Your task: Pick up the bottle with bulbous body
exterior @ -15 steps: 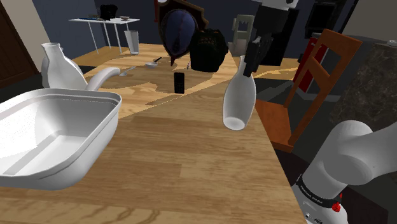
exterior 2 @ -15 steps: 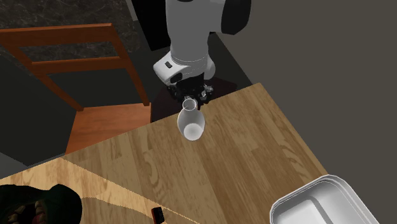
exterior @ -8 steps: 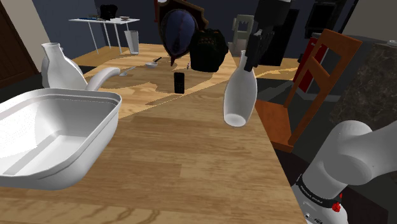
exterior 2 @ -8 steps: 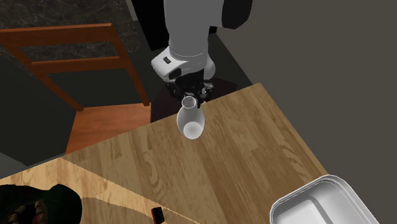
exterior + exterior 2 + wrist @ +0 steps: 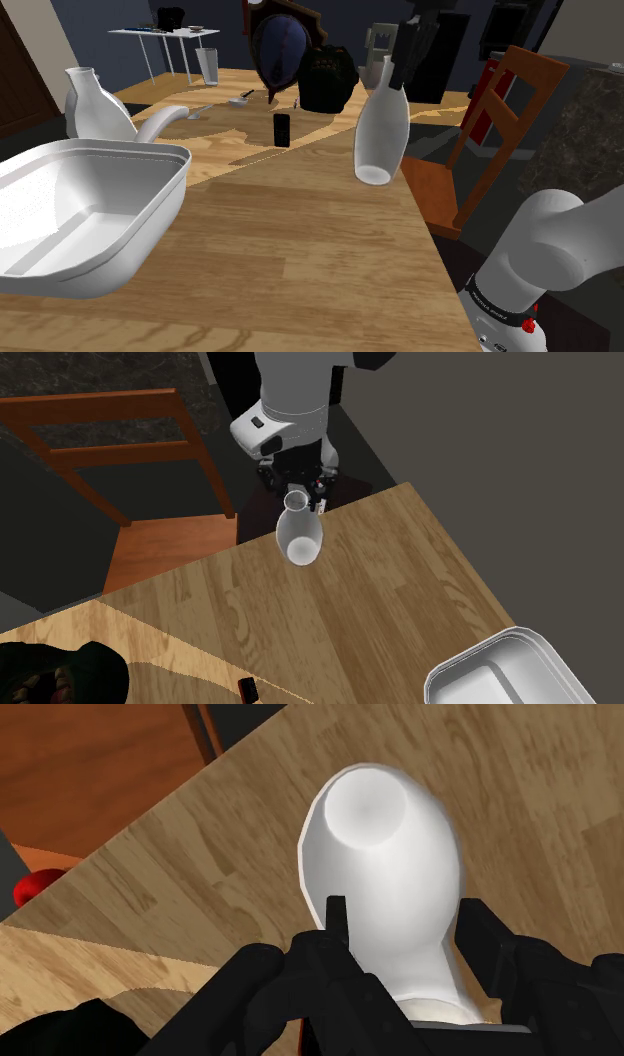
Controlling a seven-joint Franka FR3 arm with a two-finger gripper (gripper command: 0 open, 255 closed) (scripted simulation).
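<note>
The black gripper clamps its jaws on the neck of a plain white bulbous bottle, which hangs tilted, clear of the wooden table. In the shoulder view a white basin lies at the bottle's 8 o'clock, a wooden chair at its 3 o'clock

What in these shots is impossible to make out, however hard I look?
- Wrist view: the white bottle has its neck end covered by the gripper clasping it.
- Shoulder view: the white basin is cut off by the left edge.
- Shoulder view: the small black object standing on the table is too small to identify.
</note>
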